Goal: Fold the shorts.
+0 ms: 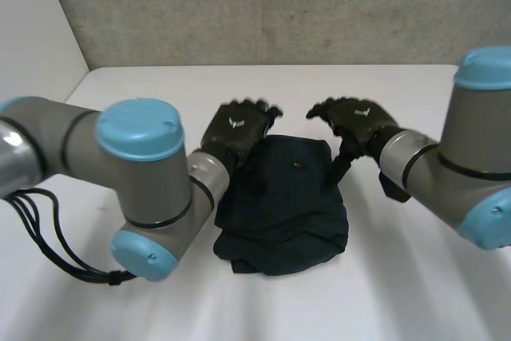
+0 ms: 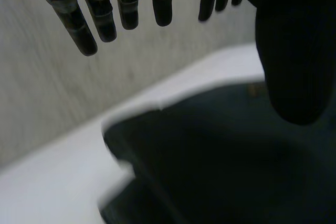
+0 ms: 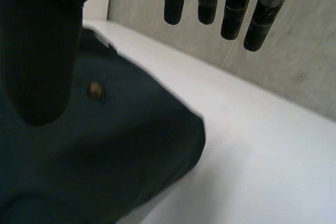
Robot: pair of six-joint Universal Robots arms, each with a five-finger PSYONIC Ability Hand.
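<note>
The dark blue-green shorts (image 1: 281,205) lie bunched in a folded heap on the white table (image 1: 399,293), a small brass button (image 1: 298,165) near their far edge. My left hand (image 1: 236,131) hovers over the shorts' far left corner, fingers straight and empty. Over the far right corner hangs my right hand (image 1: 355,121), also open and holding nothing. In the left wrist view the left fingers (image 2: 123,9) spread above the shorts (image 2: 220,166). In the right wrist view the right fingers (image 3: 231,9) hang above the shorts (image 3: 100,150) and the button (image 3: 95,91).
A grey wall (image 1: 279,5) closes the table's far side, with a paler wall (image 1: 32,29) at the left. Bare white tabletop lies around the shorts on every side.
</note>
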